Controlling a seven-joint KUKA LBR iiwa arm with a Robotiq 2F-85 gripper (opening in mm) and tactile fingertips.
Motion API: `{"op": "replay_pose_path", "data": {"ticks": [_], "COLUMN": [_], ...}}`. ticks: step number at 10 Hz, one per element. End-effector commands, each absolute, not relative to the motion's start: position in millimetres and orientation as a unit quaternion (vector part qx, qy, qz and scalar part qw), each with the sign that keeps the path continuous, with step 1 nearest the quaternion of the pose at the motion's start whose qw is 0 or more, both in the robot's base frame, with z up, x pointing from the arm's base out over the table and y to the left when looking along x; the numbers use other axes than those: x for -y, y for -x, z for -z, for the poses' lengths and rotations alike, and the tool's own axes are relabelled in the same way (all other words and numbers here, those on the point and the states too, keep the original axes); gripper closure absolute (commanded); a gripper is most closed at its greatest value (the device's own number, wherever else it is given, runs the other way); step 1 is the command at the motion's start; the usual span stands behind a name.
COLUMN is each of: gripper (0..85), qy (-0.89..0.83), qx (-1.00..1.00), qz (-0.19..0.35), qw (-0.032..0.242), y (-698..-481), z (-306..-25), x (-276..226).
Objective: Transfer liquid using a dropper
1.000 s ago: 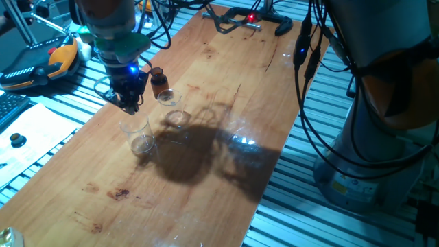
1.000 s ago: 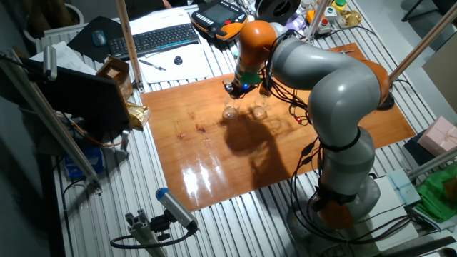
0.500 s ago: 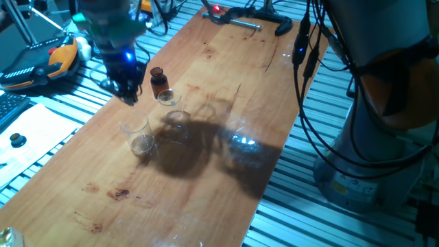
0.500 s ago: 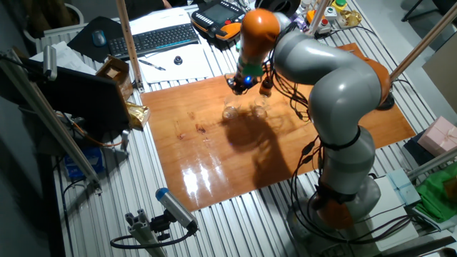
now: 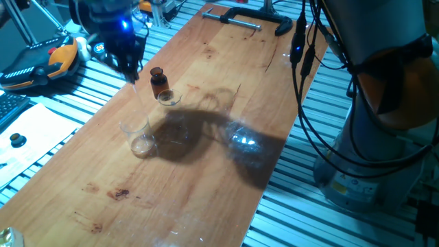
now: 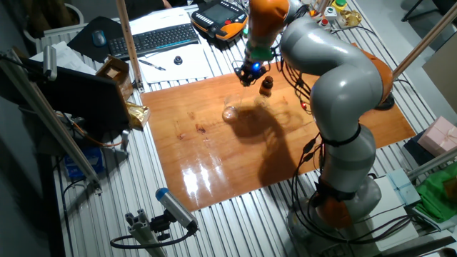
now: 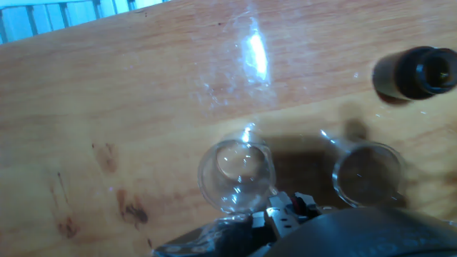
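- Wooden tabletop (image 5: 206,89) runs diagonally through one fixed view, carrying two clear beakers and a small amber bottle (image 5: 158,81).
- Gripper (image 5: 127,63) hangs at upper left, above the bottle and the nearer beaker (image 5: 137,135); a thin clear dropper (image 5: 134,81) hangs from it, so it appears clenched on that.
- Second beaker (image 5: 167,101) stands just beside the bottle.
- Liquid (image 5: 142,145) lies thin in the nearer beaker.

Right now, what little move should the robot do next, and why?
Probably keep raising the end effector, back away from both glasses. It hangs high beside the bottle, roughly above the near rim, and the brownish liquid sits in the near glass.
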State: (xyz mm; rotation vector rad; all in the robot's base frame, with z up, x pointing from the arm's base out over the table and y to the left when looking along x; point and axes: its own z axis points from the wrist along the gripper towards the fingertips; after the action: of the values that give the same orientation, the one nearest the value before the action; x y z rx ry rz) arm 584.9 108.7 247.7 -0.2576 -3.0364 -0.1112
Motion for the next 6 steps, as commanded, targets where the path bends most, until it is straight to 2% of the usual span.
{"op": "replay_pose_path", "data": {"ticks": [1,4,6], "gripper": [84.3,84.3,84.3], "qy": [0.079,0.026,0.004], "qx": [0.995,0.998,0.998], "qz": [0.032,-0.027,-0.028], "qw": [0.05,0.05,0.05], "y": [-585,-591,-594], "z": [-254,-257,-243], "x": [-104,-78,-63]}}
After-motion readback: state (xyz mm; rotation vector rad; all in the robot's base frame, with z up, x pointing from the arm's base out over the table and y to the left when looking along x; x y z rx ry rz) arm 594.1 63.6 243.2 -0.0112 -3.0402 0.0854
